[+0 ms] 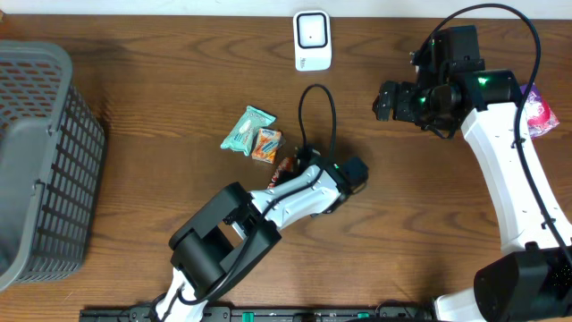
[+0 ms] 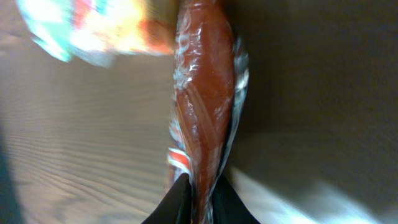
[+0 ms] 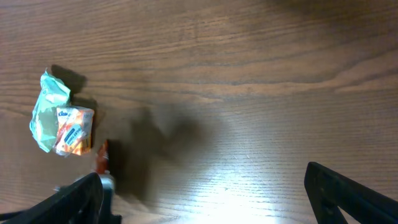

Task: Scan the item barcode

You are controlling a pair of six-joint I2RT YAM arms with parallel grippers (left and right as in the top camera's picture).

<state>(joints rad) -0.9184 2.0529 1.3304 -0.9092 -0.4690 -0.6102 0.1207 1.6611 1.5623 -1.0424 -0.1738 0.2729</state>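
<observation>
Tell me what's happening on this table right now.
The left gripper is pinching a red plastic-wrapped packet near the middle of the wooden table, right beside a teal packet and an orange packet. The right gripper hangs open and empty off to the side. The white scanner sits at the far edge, apart from the red packet, so nothing is in front of it yet. A grey basket stands on the left.

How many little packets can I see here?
4: teal packet and orange packet together mid-table; red packet pinched in the left hand; pink packet at the far right, partly behind the right arm.
</observation>
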